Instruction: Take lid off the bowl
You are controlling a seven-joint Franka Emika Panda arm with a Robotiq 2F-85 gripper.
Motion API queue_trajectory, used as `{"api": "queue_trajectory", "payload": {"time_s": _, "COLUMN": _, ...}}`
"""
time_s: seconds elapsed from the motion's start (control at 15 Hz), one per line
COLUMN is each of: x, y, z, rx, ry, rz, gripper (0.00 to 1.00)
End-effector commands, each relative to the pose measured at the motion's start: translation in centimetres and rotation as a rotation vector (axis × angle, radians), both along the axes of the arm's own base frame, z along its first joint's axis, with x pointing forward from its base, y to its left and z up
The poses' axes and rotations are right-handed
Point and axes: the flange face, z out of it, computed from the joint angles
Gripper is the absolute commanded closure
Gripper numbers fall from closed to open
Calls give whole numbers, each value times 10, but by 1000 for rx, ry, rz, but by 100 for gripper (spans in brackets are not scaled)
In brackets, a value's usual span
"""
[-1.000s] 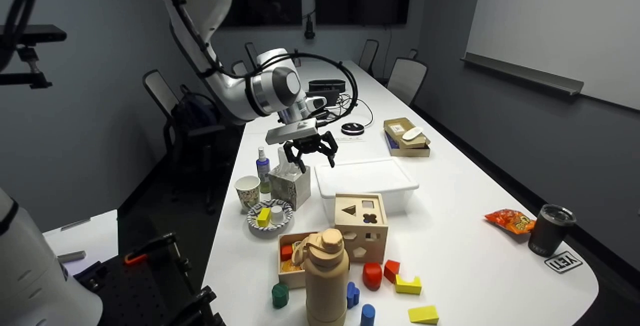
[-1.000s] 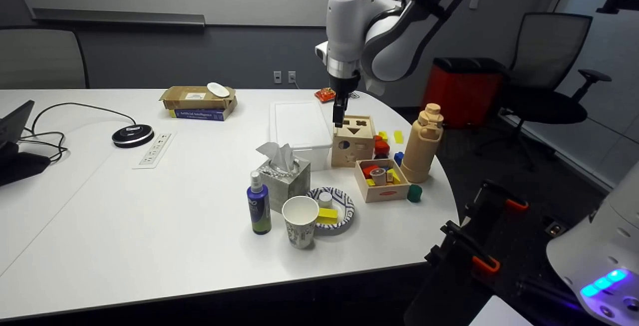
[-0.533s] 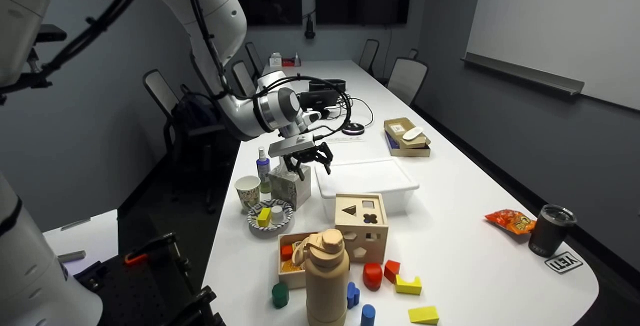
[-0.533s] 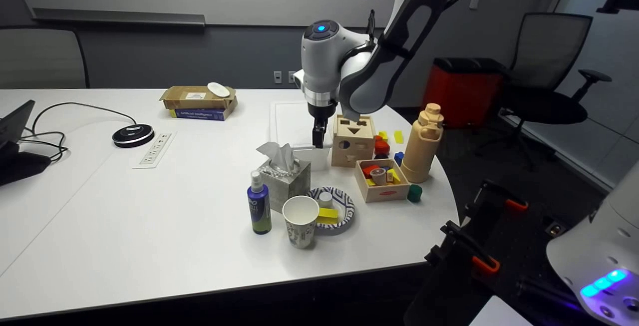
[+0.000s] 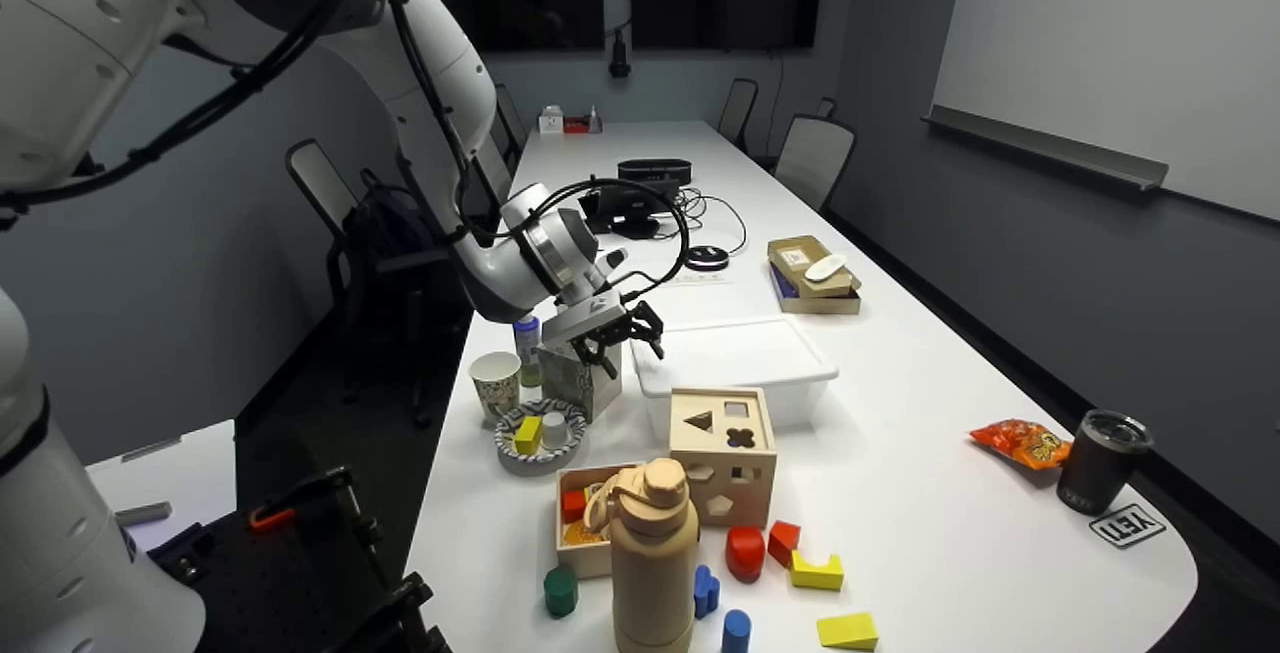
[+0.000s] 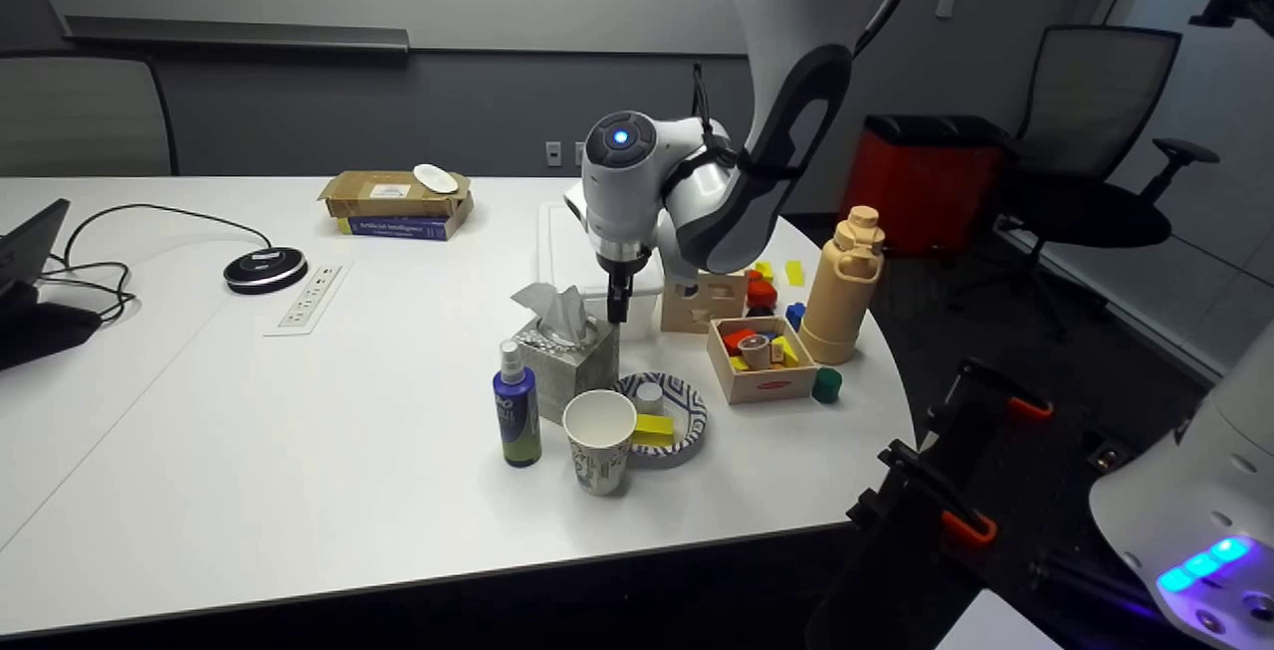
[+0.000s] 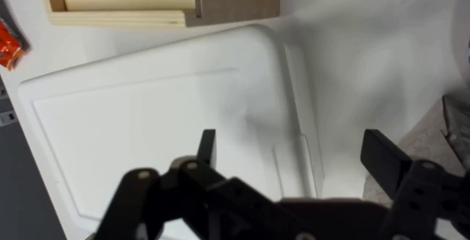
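The bowl (image 5: pixel 504 429) is small, shallow and round with a patterned rim. It also shows in an exterior view (image 6: pixel 694 419), holding a yellow block and a white cylinder; no lid shows on it. A white rectangular lid (image 5: pixel 735 353) lies on a translucent boxy container (image 5: pixel 800 401). In the wrist view the lid (image 7: pixel 147 122) fills the middle and left. My gripper (image 5: pixel 635 361) is open and empty, pointing down above the container's edge beside the tissue box. In the wrist view its fingers (image 7: pixel 290 137) stand to either side of the lid's edge, with no visible contact.
A tissue box (image 6: pixel 572 366) stands close beside the gripper. A wooden shape-sorter box (image 5: pixel 722 453) stands against the container's side. A paper cup (image 6: pixel 599 441), a spray bottle (image 6: pixel 517 411), a wooden tray (image 6: pixel 761 386) and a tan bottle (image 5: pixel 653 563) stand nearby.
My gripper has come down and moved toward the tissue box and the container's edge, tilting a little. It stays open. The objects on the table have not moved.
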Motion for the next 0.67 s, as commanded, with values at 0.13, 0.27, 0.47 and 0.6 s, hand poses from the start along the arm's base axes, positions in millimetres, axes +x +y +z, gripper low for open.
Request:
{"api": "queue_trajectory", "payload": {"time_s": 0.13, "x": 13, "y": 18, "z": -1, "rx": -72, "ry": -164, "rz": 84, "gripper": 0}}
{"api": "queue_trajectory", "payload": {"time_s": 0.27, "x": 13, "y": 23, "z": -4, "rx": -102, "ry": -205, "rz": 106, "gripper": 0}}
{"api": "queue_trajectory", "payload": {"time_s": 0.47, "x": 5, "y": 25, "z": -12, "rx": -139, "ry": -236, "rz": 109, "gripper": 0}}
{"api": "queue_trajectory", "payload": {"time_s": 0.6, "x": -1, "y": 23, "z": -14, "rx": -158, "ry": -244, "rz": 105, "gripper": 0}}
